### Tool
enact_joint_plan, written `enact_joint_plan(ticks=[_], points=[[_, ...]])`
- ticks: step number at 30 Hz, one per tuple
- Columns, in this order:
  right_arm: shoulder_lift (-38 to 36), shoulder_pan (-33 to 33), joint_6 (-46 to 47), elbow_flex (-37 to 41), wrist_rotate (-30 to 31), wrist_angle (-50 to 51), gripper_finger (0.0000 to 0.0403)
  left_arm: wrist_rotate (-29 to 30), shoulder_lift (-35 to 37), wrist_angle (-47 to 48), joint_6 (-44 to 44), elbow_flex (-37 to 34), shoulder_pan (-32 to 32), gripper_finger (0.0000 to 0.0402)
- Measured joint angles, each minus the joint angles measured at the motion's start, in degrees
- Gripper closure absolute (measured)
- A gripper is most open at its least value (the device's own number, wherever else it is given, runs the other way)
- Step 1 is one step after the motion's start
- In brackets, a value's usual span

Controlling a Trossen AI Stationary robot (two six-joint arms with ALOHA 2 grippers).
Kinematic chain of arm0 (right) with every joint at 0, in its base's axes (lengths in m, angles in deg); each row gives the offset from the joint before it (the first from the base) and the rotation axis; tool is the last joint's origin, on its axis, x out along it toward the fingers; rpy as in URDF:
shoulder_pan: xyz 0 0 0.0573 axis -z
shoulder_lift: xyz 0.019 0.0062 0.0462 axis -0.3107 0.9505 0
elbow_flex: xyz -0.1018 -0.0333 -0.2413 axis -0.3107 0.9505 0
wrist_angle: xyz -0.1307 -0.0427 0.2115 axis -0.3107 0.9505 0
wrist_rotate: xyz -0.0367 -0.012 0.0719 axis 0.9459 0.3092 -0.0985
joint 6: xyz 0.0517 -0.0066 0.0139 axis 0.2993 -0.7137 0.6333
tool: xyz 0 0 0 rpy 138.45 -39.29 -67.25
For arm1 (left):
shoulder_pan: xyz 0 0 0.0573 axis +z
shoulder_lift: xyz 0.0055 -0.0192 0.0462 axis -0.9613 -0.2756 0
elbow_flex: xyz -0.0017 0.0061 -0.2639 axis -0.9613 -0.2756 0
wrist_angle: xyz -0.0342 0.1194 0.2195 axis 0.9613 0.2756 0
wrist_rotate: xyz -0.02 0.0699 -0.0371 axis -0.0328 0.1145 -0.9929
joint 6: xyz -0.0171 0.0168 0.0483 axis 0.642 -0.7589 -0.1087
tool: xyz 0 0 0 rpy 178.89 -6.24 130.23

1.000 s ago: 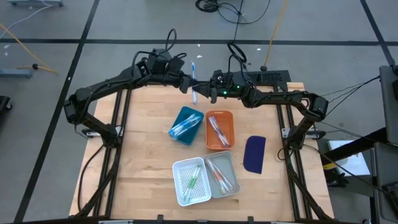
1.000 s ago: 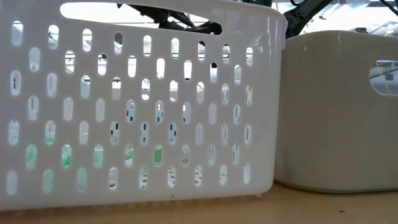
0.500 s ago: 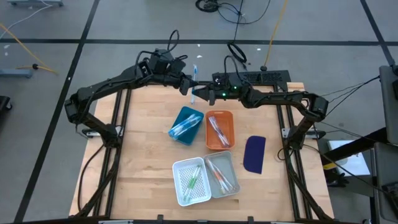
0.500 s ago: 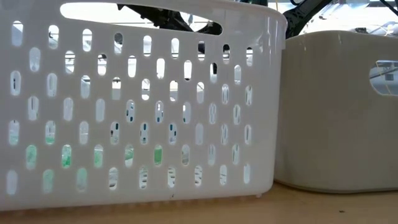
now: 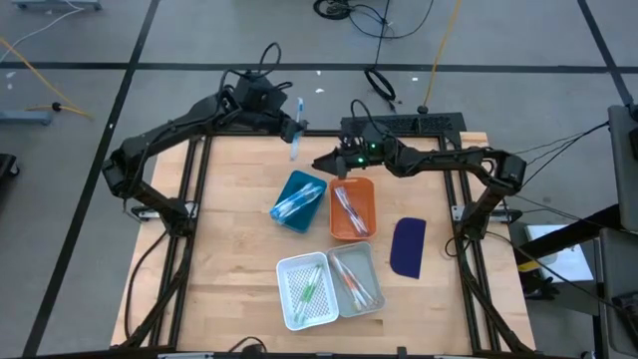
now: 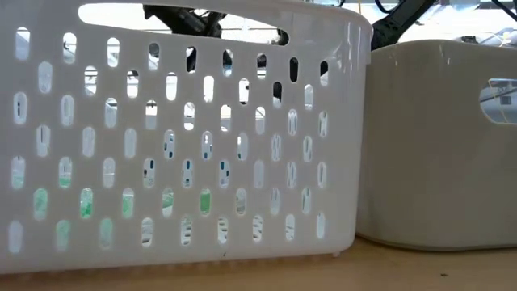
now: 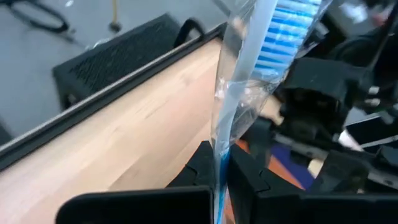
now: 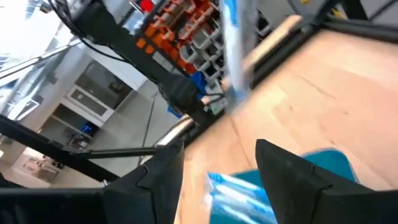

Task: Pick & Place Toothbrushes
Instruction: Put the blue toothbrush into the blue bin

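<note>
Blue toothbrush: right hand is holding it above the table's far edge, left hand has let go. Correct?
Arms are swapped. The left hand is shut on the blue toothbrush above the table's far edge; the left wrist view shows the handle pinched between its fingers. The right hand has let go: the right wrist view shows its fingers spread with nothing between them.

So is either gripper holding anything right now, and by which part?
The left gripper is shut on the handle end of a blue-bristled toothbrush in a clear wrapper, bristle end pointing away. The right gripper is open and holds nothing.
</note>
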Motion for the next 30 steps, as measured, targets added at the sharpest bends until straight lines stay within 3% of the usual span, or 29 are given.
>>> enact_joint_plan(ticks=[12, 30], points=[[-9.02, 0.07, -0.4, 12.1, 0.6, -3.21, 0.022, -3.55, 0.0, 18.5, -4.23, 0.0, 2.08, 0.0392], [-25.86, 0.09, -4.39, 29.28, 5.75, -10.77, 0.0222, -4.79, -6.3, 30.3, -2.03, 0.02, -10.08, 0.0394]])
